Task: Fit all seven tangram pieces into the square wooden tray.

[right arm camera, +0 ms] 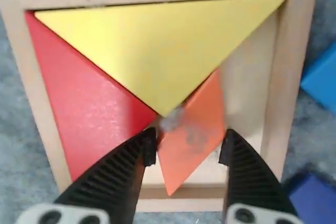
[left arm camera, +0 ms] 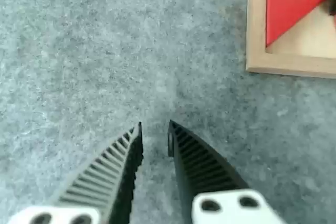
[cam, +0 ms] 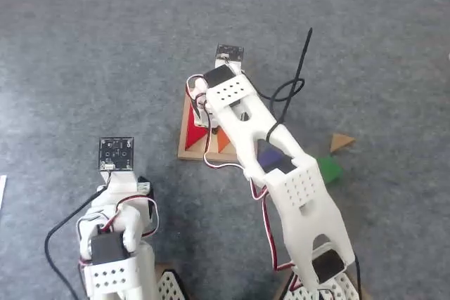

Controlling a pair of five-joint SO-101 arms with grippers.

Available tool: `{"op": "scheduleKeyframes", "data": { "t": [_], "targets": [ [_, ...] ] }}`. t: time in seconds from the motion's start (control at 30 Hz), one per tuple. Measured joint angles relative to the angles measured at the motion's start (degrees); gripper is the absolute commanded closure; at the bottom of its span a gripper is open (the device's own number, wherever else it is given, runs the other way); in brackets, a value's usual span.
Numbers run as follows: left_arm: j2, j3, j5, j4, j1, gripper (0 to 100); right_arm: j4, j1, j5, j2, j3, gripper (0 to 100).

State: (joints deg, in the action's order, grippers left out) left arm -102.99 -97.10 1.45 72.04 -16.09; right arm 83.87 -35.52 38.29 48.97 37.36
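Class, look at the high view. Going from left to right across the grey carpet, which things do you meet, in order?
left arm → wooden tray → green piece → tan triangle

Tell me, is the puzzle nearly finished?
Not yet. The yellow triangle and red triangle lie in the tray. The right tool is over the orange piece inside it. The green piece, tan triangle and blue pieces wait outside on the carpet.
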Motion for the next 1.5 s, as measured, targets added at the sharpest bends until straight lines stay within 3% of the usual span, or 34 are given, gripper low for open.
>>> {"op": "scheduleKeyframes", "data": {
  "t": [0.2, 0.47, 0.73, 0.83, 1.17, 1.33, 1.5],
  "targets": [
    [0.0, 0.0, 0.0, 0.0, 0.0, 92, 1.8, 0.4, -4.3, 0.0, 0.0, 93.5],
    [0.0, 0.0, 0.0, 0.0, 0.0, 92, 8.1, 0.8, -12.2, 1.1, 4.7, 94.0],
    [0.0, 0.0, 0.0, 0.0, 0.0, 92, 16.4, 0.5, -13.5, 1.2, 14.2, 94.6],
    [0.0, 0.0, 0.0, 0.0, 0.0, 92, 16.5, 0.5, -13.5, 1.2, 17.8, 99.6],
    [0.0, 0.0, 0.0, 0.0, 0.0, 92, 16.5, 0.9, -13.5, 1.2, 19.3, 99.1],
    [0.0, 0.0, 0.0, 0.0, 0.0, 92, 10.5, 0.2, -13.8, 4.8, 19.3, 99.1],
    [0.0, 0.0, 0.0, 0.0, 0.0, 92, 7.4, -1.3, -24.4, 8.0, 19.3, 99.1]
  ]
}}
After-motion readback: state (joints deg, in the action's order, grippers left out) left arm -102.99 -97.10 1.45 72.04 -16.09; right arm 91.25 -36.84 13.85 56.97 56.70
